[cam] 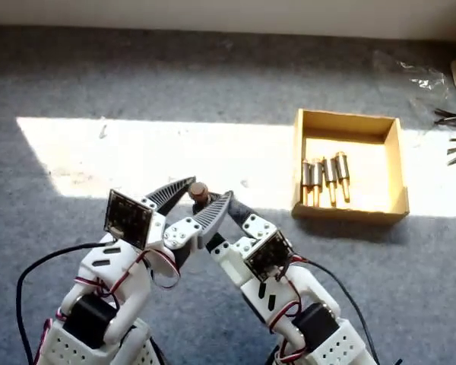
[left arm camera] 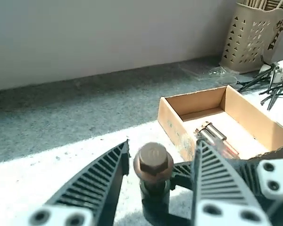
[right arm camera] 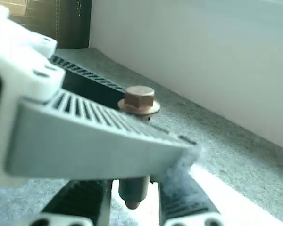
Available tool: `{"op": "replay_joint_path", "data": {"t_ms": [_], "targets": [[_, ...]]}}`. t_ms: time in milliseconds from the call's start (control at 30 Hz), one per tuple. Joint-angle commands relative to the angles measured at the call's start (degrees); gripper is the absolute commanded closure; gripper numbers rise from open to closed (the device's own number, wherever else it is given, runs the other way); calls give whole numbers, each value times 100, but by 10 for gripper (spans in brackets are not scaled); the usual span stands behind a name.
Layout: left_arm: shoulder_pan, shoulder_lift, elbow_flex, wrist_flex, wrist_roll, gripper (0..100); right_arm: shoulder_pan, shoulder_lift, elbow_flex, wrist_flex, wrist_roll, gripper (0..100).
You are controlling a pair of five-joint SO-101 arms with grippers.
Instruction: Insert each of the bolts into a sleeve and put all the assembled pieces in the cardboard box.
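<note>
Brown hex bolt stands upright in its sleeve. The right gripper pinches the sleeve to keep it steady, near the cardboard box. The left gripper is spread around the head, likely to let the bolt seat.

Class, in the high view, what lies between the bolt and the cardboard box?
Bare carpet lies between the bolt and the cardboard box; the high view shows it.
</note>
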Motion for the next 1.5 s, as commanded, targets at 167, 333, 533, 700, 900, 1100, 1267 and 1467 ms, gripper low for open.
{"op": "replay_joint_path", "data": {"t_ms": [167, 333, 533, 700, 900, 1100, 1267, 1467], "targets": [[-75, -22, -48, -404, -9, 782, -66, -110, 629, -171, 70, 994], [-110, -22, -75, -404, -9, 784, -48, -110, 637, -171, 70, 994], [-277, -31, -84, -413, -9, 787, 215, -110, 629, -154, 70, 994], [-769, -31, -40, -571, 26, 844, 558, -110, 629, -154, 70, 994], [-796, -31, -31, -536, 26, 975, 945, -101, 620, 295, 44, 994], [-796, -22, 101, -378, 0, 993, 1314, -101, -75, 1200, 44, 994], [-848, -22, 57, -70, -9, 993, 1727, -92, -884, 2132, 79, 994], [-1051, -22, 101, -70, -18, 993, 2396, -84, -1921, 2967, 97, 994]]}}
